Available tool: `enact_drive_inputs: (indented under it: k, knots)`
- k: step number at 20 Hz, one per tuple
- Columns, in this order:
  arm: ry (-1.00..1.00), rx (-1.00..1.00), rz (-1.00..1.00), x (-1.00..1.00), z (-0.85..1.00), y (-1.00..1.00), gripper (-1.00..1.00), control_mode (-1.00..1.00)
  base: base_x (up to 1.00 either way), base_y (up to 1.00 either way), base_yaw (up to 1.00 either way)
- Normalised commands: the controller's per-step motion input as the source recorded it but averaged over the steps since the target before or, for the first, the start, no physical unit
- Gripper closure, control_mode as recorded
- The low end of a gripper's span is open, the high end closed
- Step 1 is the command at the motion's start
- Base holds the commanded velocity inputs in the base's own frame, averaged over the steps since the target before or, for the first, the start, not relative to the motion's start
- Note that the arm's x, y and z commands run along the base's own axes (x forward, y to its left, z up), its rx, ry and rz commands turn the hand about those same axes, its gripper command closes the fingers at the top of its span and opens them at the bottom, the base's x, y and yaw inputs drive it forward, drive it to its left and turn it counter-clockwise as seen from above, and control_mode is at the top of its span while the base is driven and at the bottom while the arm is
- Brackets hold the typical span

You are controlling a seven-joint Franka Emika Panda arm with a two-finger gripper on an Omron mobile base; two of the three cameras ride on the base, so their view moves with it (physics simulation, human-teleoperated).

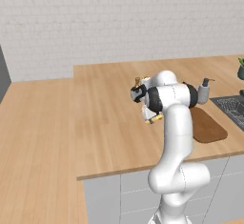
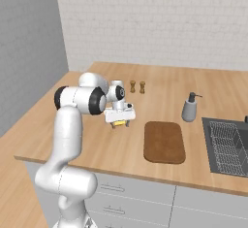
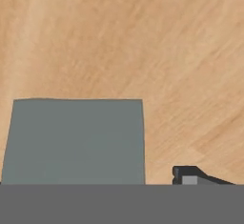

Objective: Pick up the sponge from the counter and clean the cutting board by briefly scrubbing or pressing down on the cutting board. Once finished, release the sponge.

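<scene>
None of the scrubbing looks done yet: the cutting board (image 2: 164,141) lies bare on the bench (image 2: 208,96), well apart from the gripper (image 2: 119,120). Stage appears to be the pick-up. The sponge (image 3: 76,141) sits on the bench directly under the gripper, its grey-blue top filling the lower left of the hand view, a yellow edge just showing below the hand in the right base view. One fingertip (image 3: 190,175) stands clear beside the sponge. Jaws seem spread around it, not touching on that side; whether they grip it I cannot tell. Lift, carry, press and release remain.
</scene>
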Motion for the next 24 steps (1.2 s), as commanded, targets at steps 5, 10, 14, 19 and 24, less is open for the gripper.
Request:
enact_drive_inputs:
  k: [5, 10, 14, 19, 24]
  knots:
    - [0.00, -0.02, 0.14, -1.00, -1.00, -0.98, -1.00, -1.00, 0.00, 0.00, 0.00]
    - [-0.02, -0.03, 0.11, -1.00, -1.00, -0.92, -1.00, -1.00, 0.00, 0.00, 0.00]
    - [-0.03, -0.04, 0.10, -1.00, -1.00, -0.96, -1.00, -1.00, 0.00, 0.00, 0.00]
    - [-0.06, -0.04, 0.04, -1.00, -1.00, -1.00, -1.00, -1.00, 0.00, 0.00, 0.00]
    - [-0.05, -0.06, 0.00, -1.00, -1.00, -1.00, -1.00, -1.00, 0.00, 0.00, 0.00]
